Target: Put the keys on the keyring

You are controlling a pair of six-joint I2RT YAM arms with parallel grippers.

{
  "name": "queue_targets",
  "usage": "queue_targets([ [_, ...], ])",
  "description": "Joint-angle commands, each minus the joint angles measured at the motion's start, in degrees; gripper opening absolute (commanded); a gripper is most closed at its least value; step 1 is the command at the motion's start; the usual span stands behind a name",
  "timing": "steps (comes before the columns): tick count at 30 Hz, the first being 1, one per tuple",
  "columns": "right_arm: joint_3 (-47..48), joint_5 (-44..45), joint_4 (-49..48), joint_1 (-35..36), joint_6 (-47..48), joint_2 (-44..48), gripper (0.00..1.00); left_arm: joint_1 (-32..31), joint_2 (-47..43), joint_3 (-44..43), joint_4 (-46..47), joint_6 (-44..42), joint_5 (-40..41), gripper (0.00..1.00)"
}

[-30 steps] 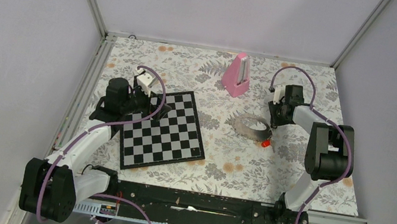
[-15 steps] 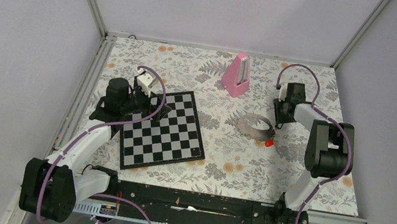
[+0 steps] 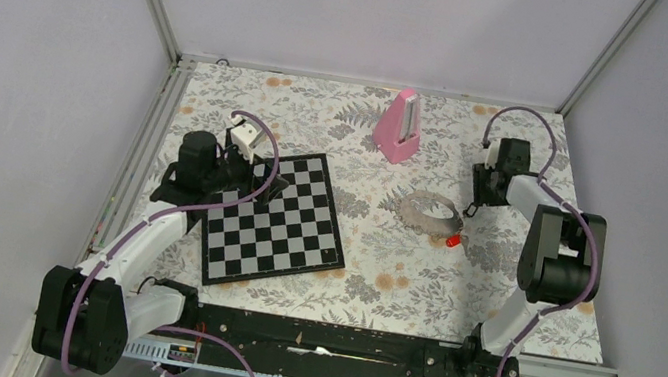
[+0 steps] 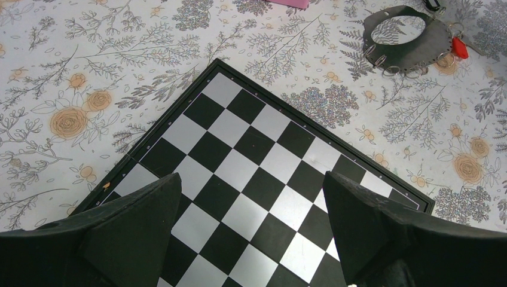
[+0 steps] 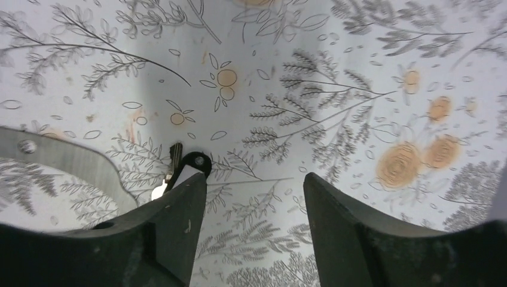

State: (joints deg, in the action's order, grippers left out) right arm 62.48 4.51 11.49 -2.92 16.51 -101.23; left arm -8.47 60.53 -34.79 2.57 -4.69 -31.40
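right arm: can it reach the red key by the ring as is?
Probably yes. The right gripper hangs open just past the red key, which lies uncovered on the cloth at the near-right edge of the keyring. A black key sits between them; the ring may crowd one finger.

The left arm (image 3: 143,237) and the right arm (image 3: 503,325) had white tubular links set between bulky black joint housings. A lilac cable (image 3: 245,115) looped along each arm. The jaws were matte black, thick and wedge-shaped. Both bases sat on a black rail (image 3: 326,339).
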Motion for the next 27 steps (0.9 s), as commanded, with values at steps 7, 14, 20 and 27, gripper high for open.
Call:
queue_targets([
  [7, -4.05, -10.25, 2.02, -0.51, -2.80, 19.67, 0.98, 0.30, 0.64, -5.31, 3.43, -0.35, 6.32, 0.99],
  [14, -7.06, -19.63, 3.74, -0.51, -6.93, 31.49, 1.00, 0.30, -0.28, -6.24, 5.60, 1.29, 9.80, 0.99],
  [20, -9.30, -24.40, 1.61, -0.51, -10.14, 38.39, 0.99, 0.34, -2.62, -7.41, 6.13, 4.34, 14.99, 0.99],
  [27, -11.64, -29.50, -2.73, -0.51, -12.59, 43.24, 1.00, 0.30, -5.36, -7.46, 6.67, 7.31, 21.26, 0.99],
])
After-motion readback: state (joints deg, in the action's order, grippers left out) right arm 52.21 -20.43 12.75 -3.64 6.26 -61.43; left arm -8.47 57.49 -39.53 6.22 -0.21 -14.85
